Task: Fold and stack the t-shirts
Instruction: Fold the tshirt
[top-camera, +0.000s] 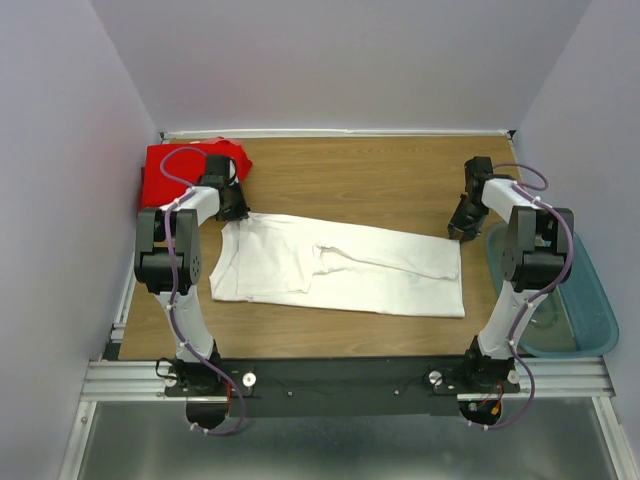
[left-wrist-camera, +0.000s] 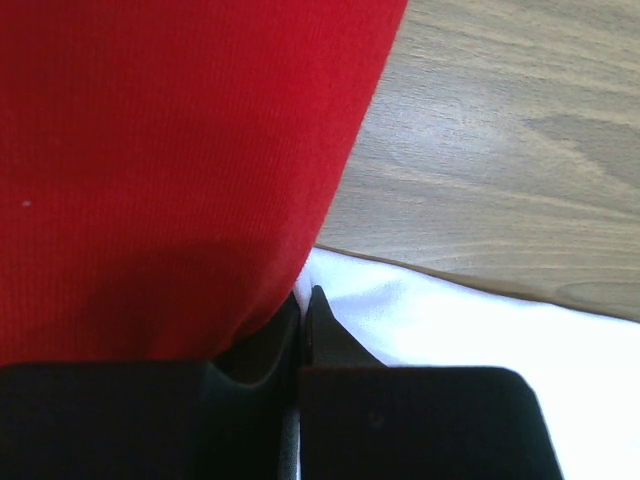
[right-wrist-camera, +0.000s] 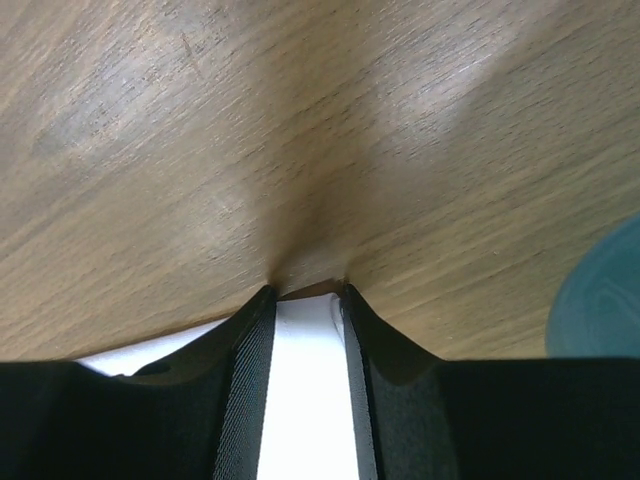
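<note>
Left wrist: left gripper (left-wrist-camera: 304, 296) closed at white t-shirt (left-wrist-camera: 450, 330) edge; grasp unclear.

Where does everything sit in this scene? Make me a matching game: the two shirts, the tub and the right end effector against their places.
Things:
1. red t-shirt
2. white t-shirt
3. blue tub
4. right end effector

Places:
A. spread out in the middle
B. folded in the far left corner
C. at the white shirt's far right corner
D. at the near right edge

Pairs: 1-B, 2-A, 3-D, 4-C
</note>
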